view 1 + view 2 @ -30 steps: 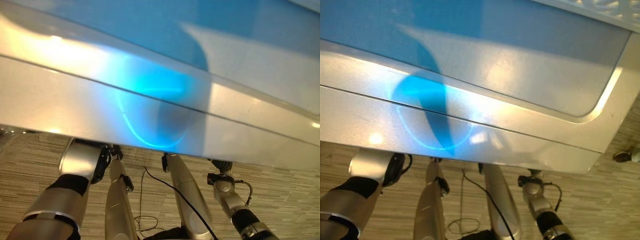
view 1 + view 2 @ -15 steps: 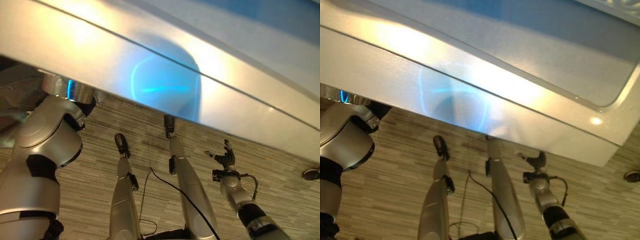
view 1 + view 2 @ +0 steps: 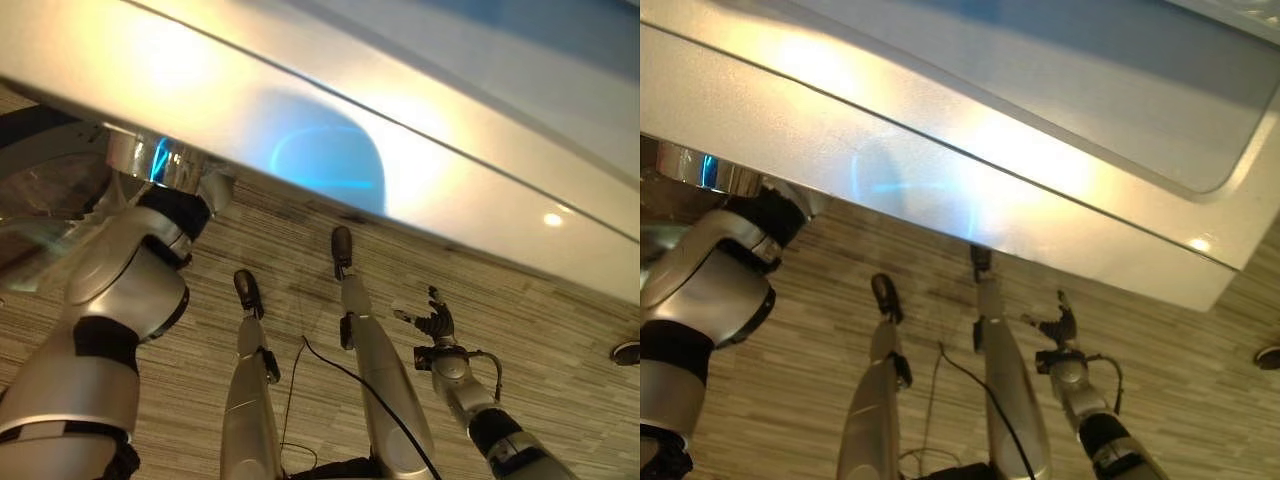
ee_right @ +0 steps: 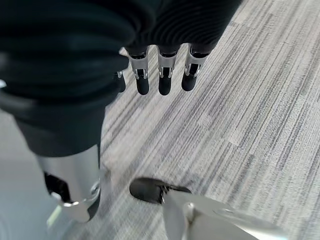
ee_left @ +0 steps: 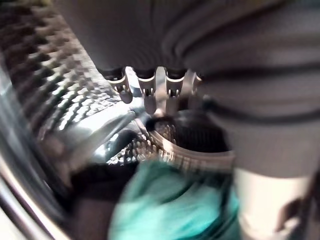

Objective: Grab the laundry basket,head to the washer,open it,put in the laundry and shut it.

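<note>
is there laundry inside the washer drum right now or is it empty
Not empty. The left wrist view looks into the perforated steel drum, and teal cloth lies at its bottom, just past the left hand.

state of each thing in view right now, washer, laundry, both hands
washer: open, with its metal drum exposed
teal laundry: lying inside the drum
left hand: inside the drum, holding nothing, its fingers relaxed
right hand: open, held over the floor, holding nothing
</note>
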Controlling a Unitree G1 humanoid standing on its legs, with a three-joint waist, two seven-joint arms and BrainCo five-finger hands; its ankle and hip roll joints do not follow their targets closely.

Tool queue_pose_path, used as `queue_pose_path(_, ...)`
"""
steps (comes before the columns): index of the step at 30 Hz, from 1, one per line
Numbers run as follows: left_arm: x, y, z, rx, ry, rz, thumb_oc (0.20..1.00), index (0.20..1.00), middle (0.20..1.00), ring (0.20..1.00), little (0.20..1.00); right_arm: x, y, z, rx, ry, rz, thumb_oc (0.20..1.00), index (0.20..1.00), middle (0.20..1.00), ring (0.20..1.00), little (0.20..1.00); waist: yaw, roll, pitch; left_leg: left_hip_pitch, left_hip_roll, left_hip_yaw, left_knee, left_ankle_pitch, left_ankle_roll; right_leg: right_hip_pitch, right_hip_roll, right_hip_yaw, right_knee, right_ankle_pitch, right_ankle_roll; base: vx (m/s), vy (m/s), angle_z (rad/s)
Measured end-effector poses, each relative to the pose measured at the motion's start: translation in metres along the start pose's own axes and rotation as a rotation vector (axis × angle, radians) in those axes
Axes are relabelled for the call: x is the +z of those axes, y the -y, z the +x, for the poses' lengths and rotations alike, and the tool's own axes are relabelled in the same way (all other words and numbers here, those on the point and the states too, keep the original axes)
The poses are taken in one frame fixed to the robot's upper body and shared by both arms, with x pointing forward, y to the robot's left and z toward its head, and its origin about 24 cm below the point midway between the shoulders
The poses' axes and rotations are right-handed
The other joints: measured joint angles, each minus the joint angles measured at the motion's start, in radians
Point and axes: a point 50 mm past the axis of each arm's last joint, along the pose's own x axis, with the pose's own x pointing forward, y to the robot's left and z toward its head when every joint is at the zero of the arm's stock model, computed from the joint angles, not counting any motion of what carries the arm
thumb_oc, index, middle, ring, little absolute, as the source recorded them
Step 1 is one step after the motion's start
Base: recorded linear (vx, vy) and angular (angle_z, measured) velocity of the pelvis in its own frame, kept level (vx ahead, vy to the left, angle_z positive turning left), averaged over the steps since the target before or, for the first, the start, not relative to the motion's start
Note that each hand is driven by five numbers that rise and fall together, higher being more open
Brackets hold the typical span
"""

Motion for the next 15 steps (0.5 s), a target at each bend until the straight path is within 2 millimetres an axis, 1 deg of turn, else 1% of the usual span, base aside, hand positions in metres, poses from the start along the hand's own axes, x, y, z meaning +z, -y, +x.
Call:
queue_pose_path(1,-0.001,0.003,-0.004,0.003,-0.004,-0.053,1.0,1.0,1.0,1.0,1.0,-0.001,-0.001,-0.001,0.003,-0.004,-0.007,1.0,1.0,1.0,1.0,1.0,0.0,0.0,0.0,0.002,0.0,0.001,0.0,0.0,0.0,0.002,0.0,0.001,0.0,0.0,0.0,0.0,0.026,-0.04)
queue_pose_path(2,-0.006,0.007,-0.025,0.027,-0.033,-0.351,1.0,1.0,1.0,1.0,1.0,-0.003,-0.005,-0.003,0.005,-0.016,-0.004,1.0,1.0,1.0,1.0,1.0,0.001,0.003,-0.001,0.011,0.0,0.003,0.0,-0.001,0.0,0.008,0.001,0.004,0.0,-0.003,0.003,0.0,0.033,-0.04)
queue_pose_path(3,-0.007,0.007,-0.033,0.035,-0.03,-0.438,1.0,1.0,1.0,1.0,1.0,-0.003,-0.006,-0.004,0.003,-0.019,0.003,1.0,1.0,1.0,1.0,1.0,0.0,0.003,-0.001,0.012,0.0,0.004,0.0,-0.001,0.0,0.008,0.001,0.006,0.0,-0.003,0.004,0.01,0.022,-0.09)
queue_pose_path(4,-0.007,0.013,-0.063,0.051,-0.004,-0.647,1.0,1.0,1.0,1.0,1.0,-0.005,-0.009,-0.006,-0.009,-0.027,0.02,1.0,1.0,1.0,1.0,1.0,0.005,0.004,-0.001,0.017,0.002,0.008,0.0,-0.003,0.0,0.01,0.004,0.011,0.0,-0.003,0.004,0.01,0.019,-0.07)
queue_pose_path(5,-0.007,0.017,-0.075,0.054,-0.001,-0.717,1.0,1.0,1.0,1.0,1.0,-0.011,-0.008,-0.009,-0.014,-0.045,0.025,1.0,1.0,1.0,1.0,1.0,0.017,0.012,-0.003,0.019,0.004,0.009,0.0,-0.003,0.0,0.012,0.005,0.01,0.0,-0.003,0.004,0.0,0.0,0.0)
queue_pose_path(7,-0.004,0.034,-0.09,0.017,-0.032,-0.79,1.0,1.0,1.0,1.0,1.0,-0.015,0.0,-0.009,-0.044,-0.058,0.028,1.0,1.0,1.0,1.0,1.0,0.048,0.019,-0.006,0.025,0.005,0.009,0.0,-0.004,0.0,0.018,0.007,0.01,-0.001,-0.009,0.009,0.0,0.005,0.02)
queue_pose_path(8,-0.006,0.038,-0.094,0.009,-0.043,-0.797,1.0,1.0,1.0,1.0,1.0,-0.015,0.002,-0.008,-0.052,-0.061,0.031,1.0,1.0,1.0,1.0,1.0,0.053,0.021,-0.007,0.026,0.004,0.006,0.0,-0.003,0.0,0.021,0.006,0.009,-0.001,-0.01,0.01,0.0,0.0,0.0)
queue_pose_path(9,-0.009,0.038,-0.097,0.005,-0.045,-0.783,1.0,1.0,1.0,1.0,1.0,-0.015,0.003,-0.008,-0.059,-0.06,0.03,1.0,1.0,1.0,1.0,1.0,0.055,0.021,-0.007,0.026,0.004,0.006,0.0,-0.005,0.002,0.022,0.006,0.009,-0.001,-0.01,0.01,0.0,0.0,0.0)
queue_pose_path(11,-0.018,0.033,-0.115,0.0,-0.039,-0.775,1.0,1.0,1.0,1.0,1.0,-0.016,0.006,-0.007,-0.07,-0.061,0.025,1.0,1.0,1.0,1.0,1.0,0.053,0.027,-0.011,0.027,0.005,0.008,-0.001,-0.008,-0.001,0.022,0.006,0.01,-0.003,-0.009,0.012,0.0,0.035,-0.03)
queue_pose_path(13,-0.032,0.043,-0.146,-0.061,-0.091,-0.794,1.0,1.0,1.0,1.0,1.0,-0.019,0.01,-0.008,-0.088,-0.077,0.023,1.0,1.0,1.0,1.0,1.0,0.057,0.044,-0.018,0.039,0.006,0.011,-0.001,-0.009,0.003,0.036,0.01,0.012,-0.008,-0.009,0.011,0.0,0.025,-0.05)
queue_pose_path(14,-0.042,0.058,-0.169,-0.119,-0.171,-0.823,1.0,1.0,1.0,1.0,1.0,-0.024,0.016,-0.01,-0.109,-0.093,0.022,1.0,1.0,1.0,1.0,1.0,0.059,0.061,-0.029,0.049,0.01,0.011,-0.001,-0.01,0.001,0.052,0.013,0.009,-0.02,-0.008,0.011,-0.01,0.039,-0.03)
queue_pose_path(15,-0.052,0.076,-0.203,-0.208,-0.285,-0.869,1.0,1.0,1.0,1.0,1.0,-0.026,0.021,-0.009,-0.129,-0.107,0.025,1.0,1.0,1.0,1.0,1.0,0.079,0.075,-0.037,0.062,0.014,0.011,-0.001,-0.014,-0.001,0.064,0.017,0.008,-0.021,-0.013,0.01,0.0,0.027,-0.04)
